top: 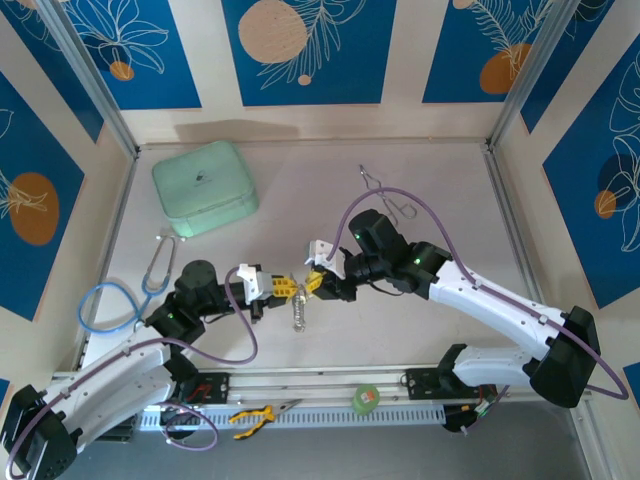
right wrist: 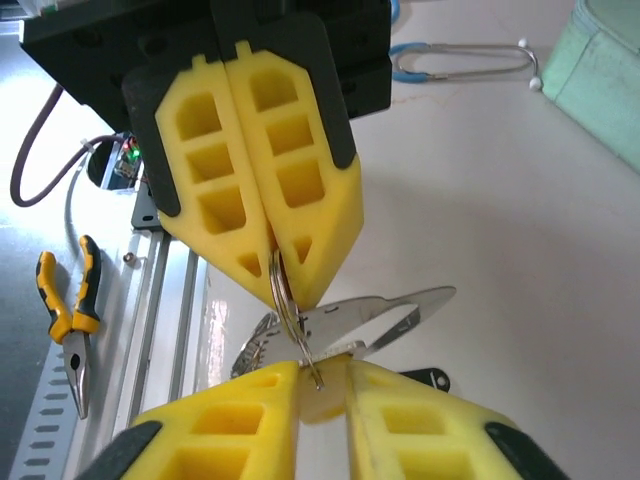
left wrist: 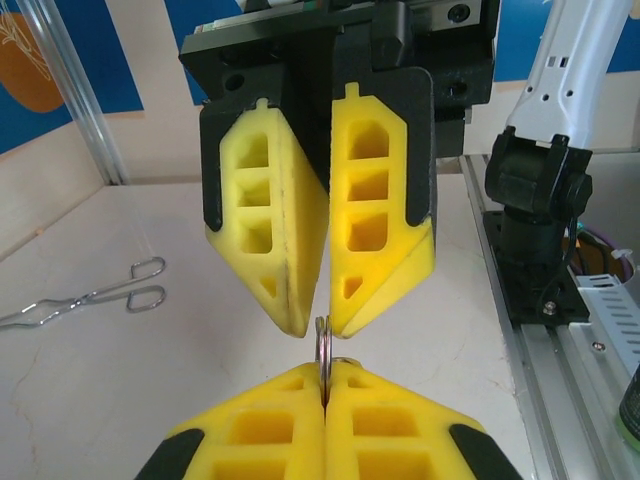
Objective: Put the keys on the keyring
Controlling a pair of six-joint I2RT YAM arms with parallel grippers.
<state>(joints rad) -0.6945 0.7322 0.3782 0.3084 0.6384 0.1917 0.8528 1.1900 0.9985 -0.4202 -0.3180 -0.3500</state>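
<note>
Keyring (left wrist: 323, 343) mostly hidden, pinched by left end effector (left wrist: 325, 370)

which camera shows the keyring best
Right wrist view: the keyring is close up and angled so its loop reads as a loop. The left wrist view catches it edge-on, a thin sliver. The top external view shows it tiny, its chain dangling below.
</note>
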